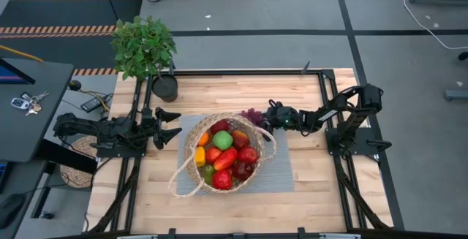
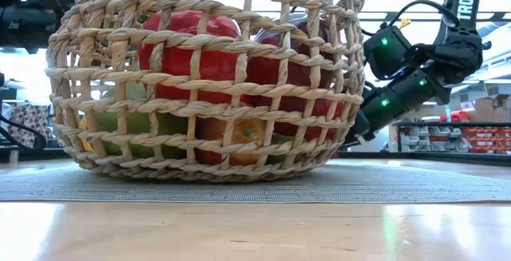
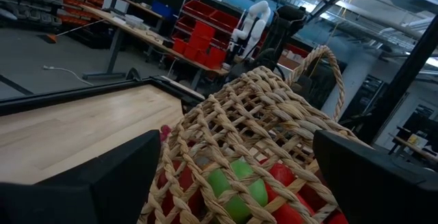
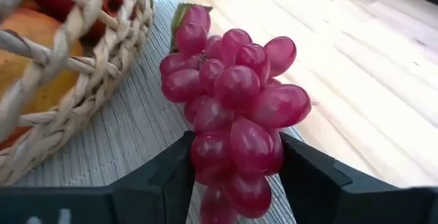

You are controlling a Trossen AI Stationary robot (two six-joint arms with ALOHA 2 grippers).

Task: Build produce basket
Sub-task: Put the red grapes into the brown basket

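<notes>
The right gripper (image 4: 236, 176) pinches the grapes (image 4: 236, 107) between its fingers, beside the basket (image 1: 224, 160) on the counter. A loose bunch could slip or snag the rim. The left gripper (image 1: 170, 127) waits, fingers wide.

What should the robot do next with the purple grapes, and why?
Probably lift them. The right gripper's jaws are pinching the grapes, which lie on the grey mat just outside the basket, so they likely need raising over its rim.
</notes>
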